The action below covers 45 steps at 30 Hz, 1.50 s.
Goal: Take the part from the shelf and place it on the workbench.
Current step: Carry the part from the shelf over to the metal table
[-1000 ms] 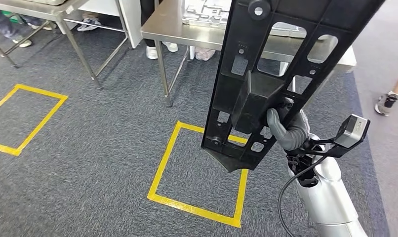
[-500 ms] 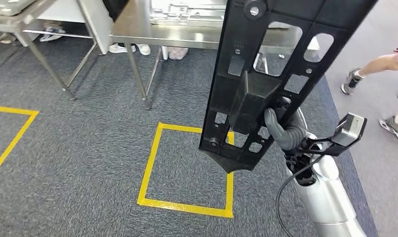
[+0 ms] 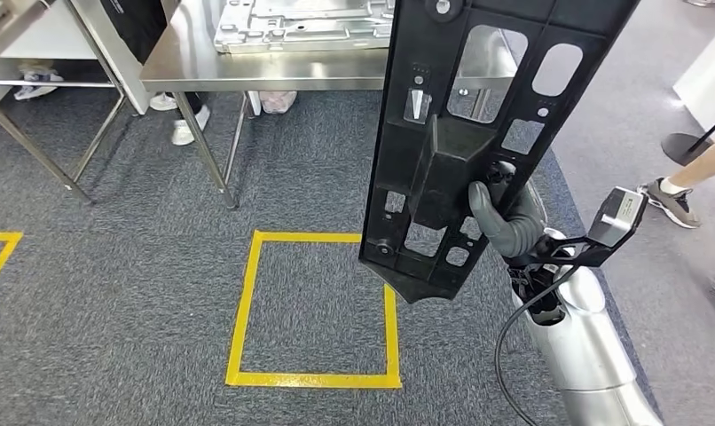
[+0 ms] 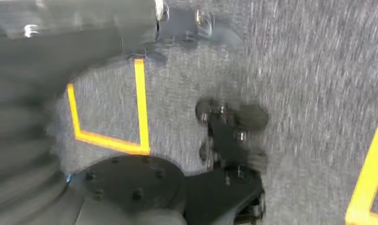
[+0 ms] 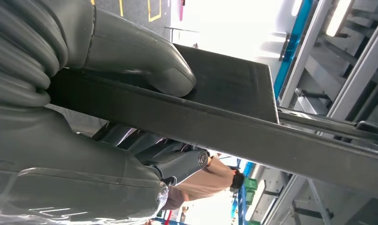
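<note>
Head view shows the right hand (image 3: 506,213) clamped on a long black part (image 3: 478,133), which it holds upright in the air over the grey carpet, on the right side of a yellow floor square (image 3: 314,309). The thumb and fingers close around the right-hand rail beside the raised block in the lower middle of the part. In the right wrist view the thumb (image 5: 131,51) presses flat on one face of the panel.

The workbench (image 3: 265,67) stands farther ahead, with pale metal pieces (image 3: 301,25) lying on it.

The part looks stiff, moulded plastic with many cut-outs, probably not heavy but long, so it may swing. The rail is a good place for holding.

About the left hand, I cannot tell its fingers; its wrist view is blurred.
</note>
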Tool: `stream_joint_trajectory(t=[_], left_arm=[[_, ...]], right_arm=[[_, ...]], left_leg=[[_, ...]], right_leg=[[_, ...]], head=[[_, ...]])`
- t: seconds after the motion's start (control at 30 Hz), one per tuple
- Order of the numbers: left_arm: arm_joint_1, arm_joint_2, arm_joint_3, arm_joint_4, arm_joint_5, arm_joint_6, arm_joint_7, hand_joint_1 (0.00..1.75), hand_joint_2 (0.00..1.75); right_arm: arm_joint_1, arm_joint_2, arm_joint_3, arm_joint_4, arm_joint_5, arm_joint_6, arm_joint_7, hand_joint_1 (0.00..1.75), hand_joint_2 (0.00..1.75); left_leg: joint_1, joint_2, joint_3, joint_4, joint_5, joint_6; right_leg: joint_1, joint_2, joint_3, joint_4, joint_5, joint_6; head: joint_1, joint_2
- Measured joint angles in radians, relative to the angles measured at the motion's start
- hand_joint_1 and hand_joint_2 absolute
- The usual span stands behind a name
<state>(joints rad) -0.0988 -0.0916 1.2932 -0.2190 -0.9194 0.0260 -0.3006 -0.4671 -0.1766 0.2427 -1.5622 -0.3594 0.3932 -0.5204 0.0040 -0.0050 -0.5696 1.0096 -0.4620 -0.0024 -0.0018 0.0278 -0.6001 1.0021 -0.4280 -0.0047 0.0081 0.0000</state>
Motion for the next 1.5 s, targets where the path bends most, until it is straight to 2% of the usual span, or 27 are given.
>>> stream_joint_trajectory(t=[0.07, 0.13, 0.2, 0.27, 0.3, 0.33, 0.37, 0.43, 0.5, 0.6, 0.67, 0.7, 0.77, 0.8, 0.83, 0.87, 0.93, 1.0, 1.1, 1.17, 1.2, 1.27, 1.3, 1.33, 1.37, 1.43, 1.5], left_arm=[[-0.001, 0.001, 0.0, 0.0, 0.0, 0.0, 0.0, 0.0, 1.75], [-0.002, 0.001, 0.0, 0.0, 0.0, 0.0, 0.0, 0.0, 1.75], [-0.003, 0.001, 0.0, 0.0, 0.0, 0.0, 0.0, 0.0, 1.75], [-0.003, 0.001, 0.0, 0.0, 0.0, 0.0, 0.0, 0.0, 1.75], [-0.003, 0.001, 0.0, 0.0, 0.0, 0.0, 0.0, 0.0, 1.75], [-0.003, 0.001, 0.0, 0.0, 0.0, -0.001, 0.0, 0.0, 1.75], [-0.003, 0.0, 0.0, 0.0, 0.0, -0.001, 0.0, 0.0, 1.75], [-0.003, -0.001, 0.0, 0.0, 0.0, -0.001, 0.0, 0.0, 1.75], [-0.004, -0.001, 0.0, 0.0, 0.0, -0.001, 0.0, 0.0, 1.75], [-0.005, 0.0, 0.0, 0.0, 0.0, -0.001, 0.0, 0.0, 1.75], [-0.005, 0.0, 0.0, 0.0, 0.001, -0.001, -0.001, 0.0, 1.75], [-0.005, 0.0, 0.0, 0.0, 0.002, -0.001, -0.001, 0.0, 1.75], [-0.004, 0.0, 0.0, 0.0, 0.004, -0.001, -0.003, 0.0, 1.75], [-0.001, -0.001, 0.001, 0.0, 0.005, -0.001, -0.004, 0.0, 1.75], [0.001, -0.001, 0.001, 0.0, 0.005, -0.001, -0.006, 0.0, 1.75], [0.004, -0.001, 0.001, 0.0, 0.005, -0.001, -0.008, 0.0, 1.75], [0.006, 0.0, 0.001, 0.0, 0.005, -0.001, -0.011, 0.0, 1.75], [0.004, 0.001, 0.001, 0.0, 0.004, -0.003, -0.015, 0.0, 1.75], [0.005, 0.001, 0.001, 0.0, 0.003, -0.006, -0.018, 0.0, 1.75], [0.006, 0.0, 0.001, 0.0, 0.004, -0.007, -0.019, 0.0, 1.75], [0.005, 0.0, 0.001, 0.0, 0.004, -0.007, -0.019, 0.0, 1.75], [0.005, 0.0, 0.002, 0.0, 0.005, -0.007, -0.019, 0.0, 1.75], [0.006, 0.0, 0.002, 0.0, 0.006, -0.008, -0.02, 0.0, 1.75], [0.007, 0.0, 0.002, 0.0, 0.006, -0.008, -0.02, 0.0, 1.75], [0.009, 0.0, 0.002, 0.0, 0.006, -0.009, -0.021, 0.0, 1.75], [0.011, -0.001, 0.002, 0.0, 0.006, -0.011, -0.023, 0.0, 1.75], [0.01, -0.001, 0.002, 0.0, 0.006, -0.012, -0.023, 0.0, 1.75]], right_arm=[[-0.002, 0.0, 0.001, 0.002, -0.001, 0.0, 0.001, 1.75, 1.75], [-0.003, 0.0, 0.001, 0.003, -0.001, 0.0, 0.001, 1.75, 1.75], [-0.006, 0.0, 0.001, 0.003, -0.001, 0.0, 0.001, 1.75, 1.75], [-0.006, 0.0, 0.002, 0.006, -0.002, -0.001, 0.001, 1.75, 1.75], [-0.006, 0.0, 0.002, 0.008, -0.002, -0.001, 0.001, 1.75, 1.75], [-0.005, 0.0, 0.002, 0.01, -0.002, -0.001, 0.001, 1.75, 1.75], [-0.006, 0.0, 0.002, 0.011, -0.002, -0.001, 0.002, 1.75, 1.75], [-0.009, 0.0, 0.002, 0.012, -0.002, -0.001, 0.002, 1.75, 1.75], [-0.011, 0.0, 0.002, 0.012, -0.002, -0.001, 0.001, 1.75, 1.75], [-0.011, 0.0, 0.002, 0.012, -0.002, -0.001, 0.001, 1.75, 1.75], [-0.01, -0.001, 0.002, 0.012, -0.003, 0.0, -0.001, 1.75, 1.75], [-0.009, 0.0, 0.003, 0.012, -0.004, 0.001, -0.004, 1.75, 1.75], [-0.004, 0.0, 0.004, 0.015, 0.0, 0.001, -0.01, 1.75, 1.75], [0.0, 0.0, 0.006, 0.017, 0.005, 0.001, -0.013, 1.75, 1.75], [0.002, 0.0, 0.008, 0.018, 0.012, 0.0, -0.013, 1.75, 1.75], [0.004, 0.0, 0.01, 0.019, 0.02, -0.002, -0.012, 1.75, 1.75], [0.005, 0.0, 0.013, 0.019, 0.034, -0.004, -0.008, 1.75, 1.75], [0.004, 0.0, 0.016, 0.019, 0.048, -0.005, -0.003, 1.75, 1.75], [0.006, 0.0, 0.02, 0.019, 0.066, -0.01, 0.004, 1.75, 1.75], [0.006, 0.0, 0.023, 0.019, 0.08, -0.014, 0.006, 1.75, 1.75], [0.005, 0.0, 0.024, 0.019, 0.086, -0.015, 0.005, 1.75, 1.75], [0.006, 0.0, 0.027, 0.019, 0.092, -0.014, 0.002, 1.75, 1.75], [0.008, 0.0, 0.029, 0.019, 0.093, -0.013, 0.001, 1.75, 1.75], [0.011, 0.0, 0.031, 0.02, 0.093, -0.012, 0.001, 1.75, 1.75], [0.014, 0.0, 0.034, 0.02, 0.093, -0.012, 0.001, 1.75, 1.75], [0.015, 0.0, 0.037, 0.019, 0.093, -0.011, 0.0, 1.75, 1.75], [0.015, 0.0, 0.039, 0.019, 0.092, -0.01, -0.001, 1.75, 1.75]], left_leg=[[-0.002, 0.001, 0.002, -0.008, 0.0, 0.008], [0.001, 0.004, 0.008, -0.019, 0.008, 0.02], [0.005, 0.008, 0.013, -0.028, 0.013, 0.028], [0.005, 0.01, 0.013, -0.027, 0.013, 0.031], [0.005, 0.011, 0.013, -0.026, 0.012, 0.03], [0.005, 0.011, 0.013, -0.025, 0.01, 0.029], [0.006, 0.011, 0.014, -0.022, 0.007, 0.027], [0.005, 0.011, 0.016, -0.014, -0.001, 0.019], [0.001, 0.011, 0.016, -0.008, -0.01, 0.009], [0.002, 0.014, 0.018, -0.007, -0.018, -0.009], [0.005, 0.014, 0.003, 0.033, -0.045, -0.02], [0.007, 0.013, -0.019, 0.082, -0.071, -0.024], [0.008, 0.013, -0.095, 0.223, -0.127, -0.029], [0.008, 0.013, -0.127, 0.275, -0.137, -0.029], [0.008, 0.013, -0.145, 0.294, -0.128, -0.028], [0.008, 0.013, -0.14, 0.269, -0.098, -0.025], [0.004, 0.019, -0.085, 0.133, -0.016, -0.011], [-0.004, 0.028, -0.038, 0.025, 0.021, 0.004], [-0.007, 0.02, -0.023, -0.005, 0.018, 0.02], [-0.003, 0.012, -0.009, -0.014, 0.016, 0.031], [-0.001, 0.01, -0.001, -0.017, 0.015, 0.036], [-0.002, 0.005, 0.007, -0.018, 0.006, 0.042], [-0.002, 0.002, 0.012, -0.018, -0.001, 0.042], [-0.003, -0.001, 0.018, -0.017, -0.008, 0.041], [-0.003, -0.002, 0.028, -0.017, -0.017, 0.04], [-0.002, -0.003, 0.051, -0.017, -0.035, 0.034], [-0.004, -0.003, 0.068, -0.016, -0.052, 0.024]], right_leg=[[-0.001, 0.003, -0.001, -0.001, 0.001, 0.012], [-0.002, -0.002, -0.008, 0.015, -0.012, 0.023], [-0.005, -0.011, -0.05, 0.106, -0.064, 0.033], [-0.01, -0.015, -0.12, 0.246, -0.121, 0.041], [-0.012, -0.016, -0.143, 0.287, -0.129, 0.044], [-0.015, -0.017, -0.146, 0.289, -0.116, 0.046], [-0.018, -0.019, -0.128, 0.248, -0.086, 0.048], [-0.02, -0.029, -0.058, 0.105, -0.021, 0.047], [-0.016, -0.034, -0.017, 0.019, 0.003, 0.037], [-0.013, -0.029, -0.013, 0.009, -0.002, 0.017], [-0.017, -0.027, -0.006, 0.003, -0.004, 0.003], [-0.018, -0.026, -0.002, 0.001, -0.006, -0.002], [-0.015, -0.025, 0.002, 0.001, -0.011, -0.008], [-0.013, -0.024, 0.004, 0.001, -0.014, -0.009], [-0.011, -0.024, 0.009, 0.001, -0.018, -0.01], [-0.009, -0.024, 0.015, 0.002, -0.022, -0.009], [-0.007, -0.026, 0.032, 0.001, -0.032, -0.006], [-0.003, -0.03, 0.042, 0.001, -0.041, 0.002], [-0.001, -0.039, 0.045, 0.009, -0.04, 0.02], [-0.004, -0.039, 0.032, 0.047, -0.056, 0.029], [-0.005, -0.037, 0.008, 0.093, -0.077, 0.033], [-0.008, -0.034, -0.07, 0.22, -0.128, 0.04], [-0.01, -0.033, -0.11, 0.273, -0.141, 0.042], [-0.011, -0.033, -0.134, 0.294, -0.135, 0.043], [-0.012, -0.033, -0.14, 0.278, -0.11, 0.043], [-0.012, -0.033, -0.1, 0.148, -0.019, 0.038], [-0.006, -0.034, -0.058, 0.036, 0.026, 0.028]], head=[[0.0, 0.0], [0.001, 0.0], [0.002, 0.0], [0.003, 0.0], [0.003, 0.0], [0.003, 0.0], [0.003, 0.0], [0.003, 0.0], [0.002, 0.0], [0.002, 0.0], [-0.002, 0.0], [-0.004, 0.0], [-0.009, 0.0], [-0.009, 0.0], [-0.009, 0.0], [-0.009, 0.0], [-0.01, 0.0], [-0.009, 0.0], [-0.009, 0.0], [-0.006, 0.0], [-0.005, 0.0], [-0.002, 0.0], [-0.002, 0.0], [-0.002, 0.0], [-0.002, 0.0], [-0.002, 0.0], [-0.003, 0.0]])
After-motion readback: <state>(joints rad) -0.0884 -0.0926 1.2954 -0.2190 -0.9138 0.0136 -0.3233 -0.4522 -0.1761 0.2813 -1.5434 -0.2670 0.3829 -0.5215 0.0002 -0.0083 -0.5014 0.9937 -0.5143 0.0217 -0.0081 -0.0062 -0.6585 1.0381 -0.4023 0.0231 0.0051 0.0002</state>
